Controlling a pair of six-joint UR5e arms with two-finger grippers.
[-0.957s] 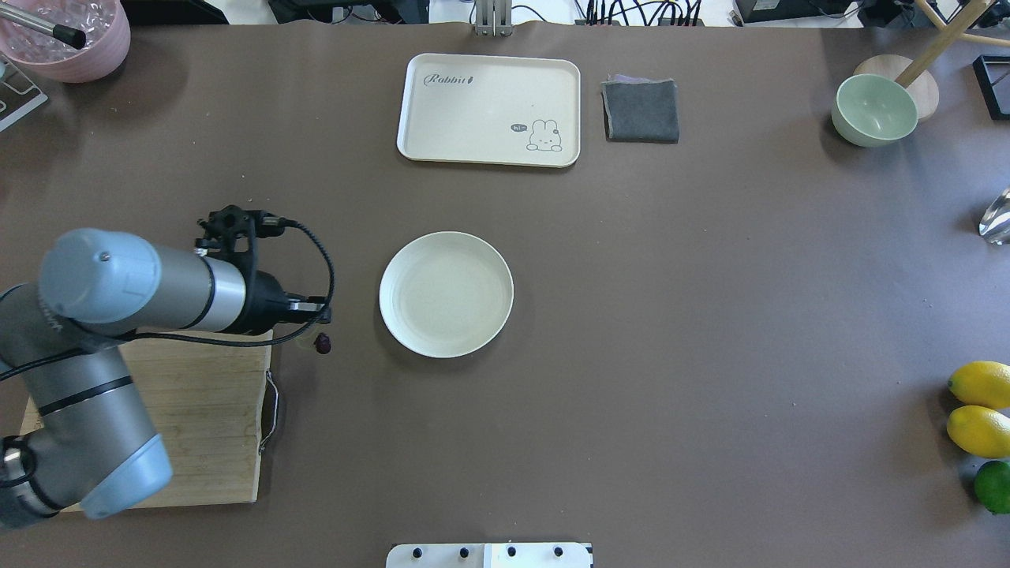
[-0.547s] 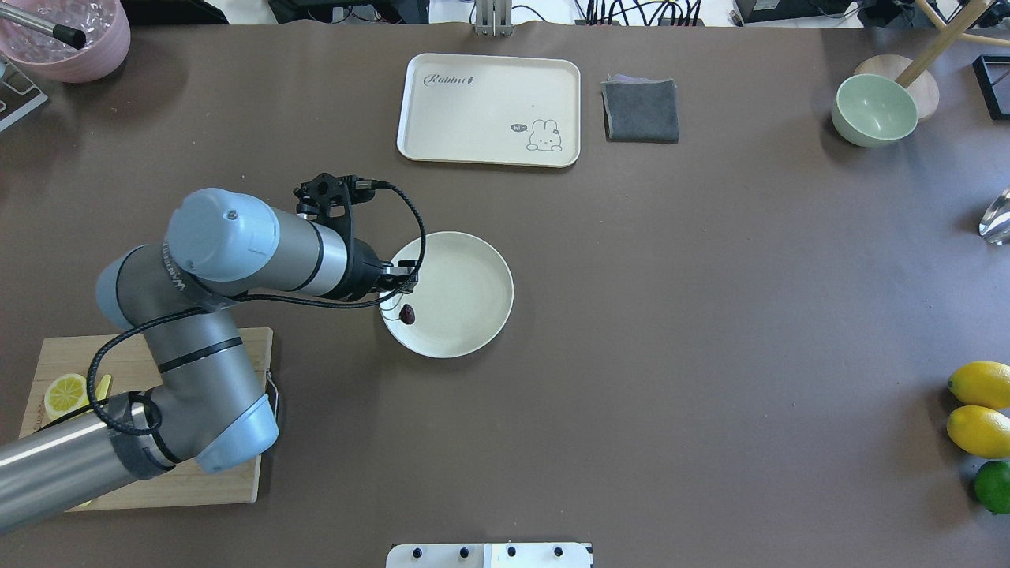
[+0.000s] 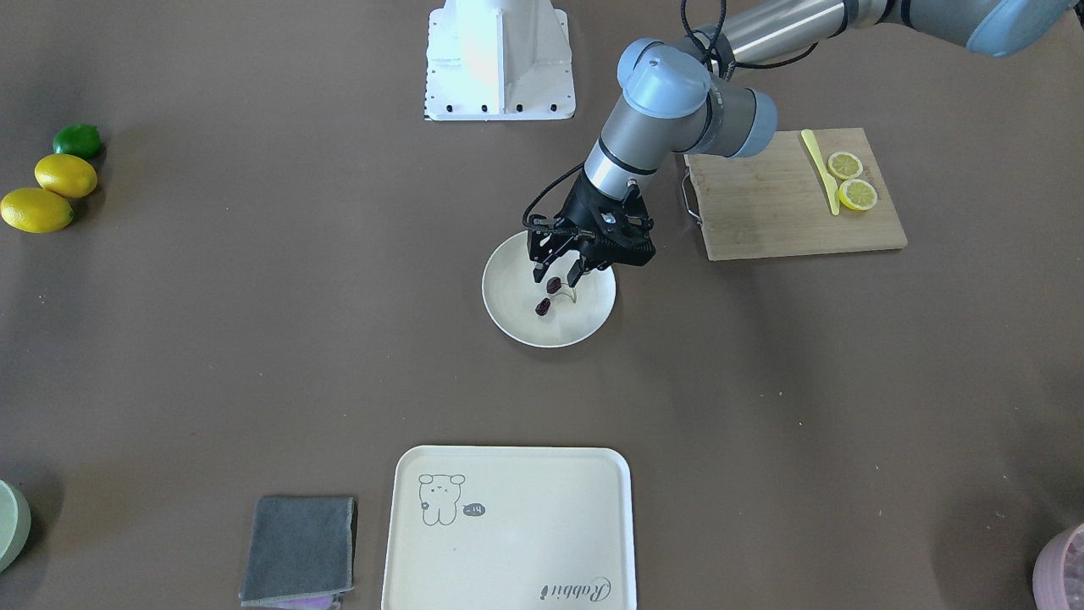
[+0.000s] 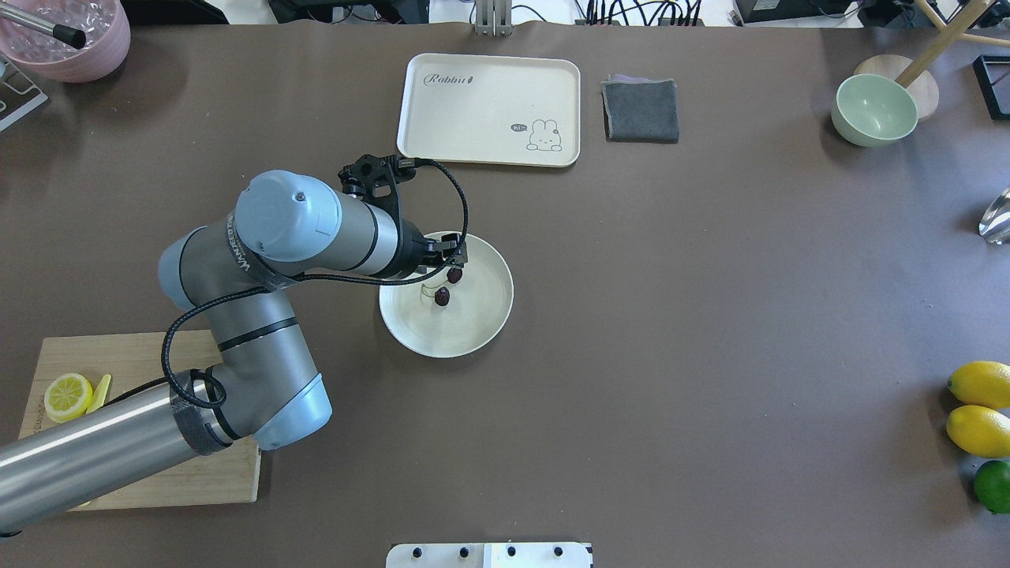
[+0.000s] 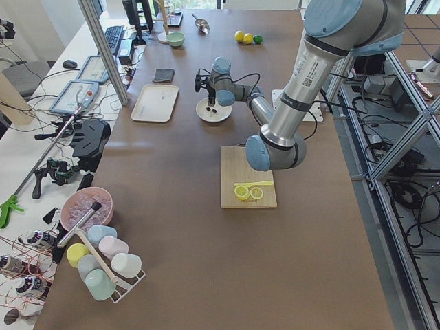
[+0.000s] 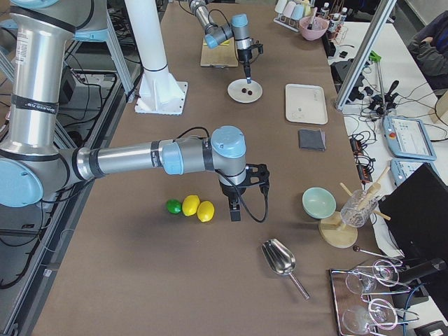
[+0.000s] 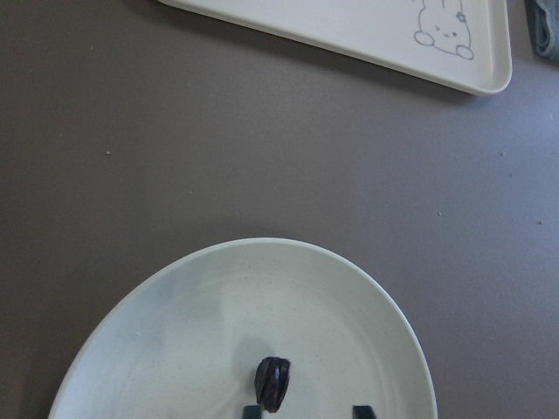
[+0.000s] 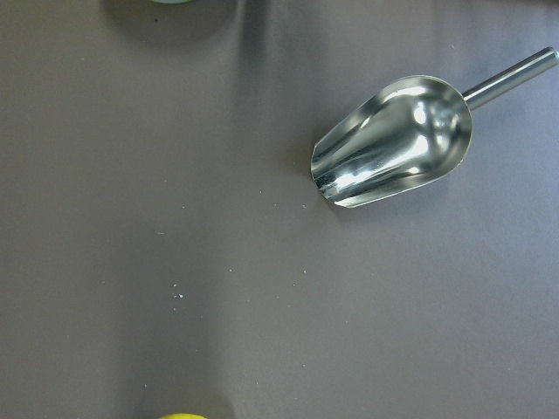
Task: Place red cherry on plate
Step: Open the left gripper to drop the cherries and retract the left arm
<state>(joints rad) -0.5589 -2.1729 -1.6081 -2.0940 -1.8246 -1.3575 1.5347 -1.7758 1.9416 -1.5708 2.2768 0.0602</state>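
The red cherry [image 4: 443, 297], two tiny dark fruits on a thin greenish stem, lies inside the round cream plate [image 4: 473, 323] left of its centre. My left gripper [image 3: 557, 273] hangs open just above it, pointing down. One fruit [image 3: 554, 285] sits below and between the spread fingers, the other [image 3: 543, 307] a little nearer the plate's [image 3: 525, 322] middle. In the left wrist view one cherry [image 7: 272, 384] rests on the plate [image 7: 175, 349] close to one fingertip. My right gripper [image 6: 234, 210] hovers near the lemons far along the table, and I cannot tell its state.
A cream tray [image 4: 489, 110] and a grey cloth [image 4: 641, 110] lie beyond the plate. The wooden board [image 3: 762, 203] with lemon slices sits beside the left arm. A green bowl [image 4: 874, 110], lemons [image 4: 981, 384] and a metal scoop [image 8: 393, 144] occupy the right end.
The left arm swung right from the board's edge to above the plate, carrying the cherry. The cherry now lies on the plate and the fingers stand apart.
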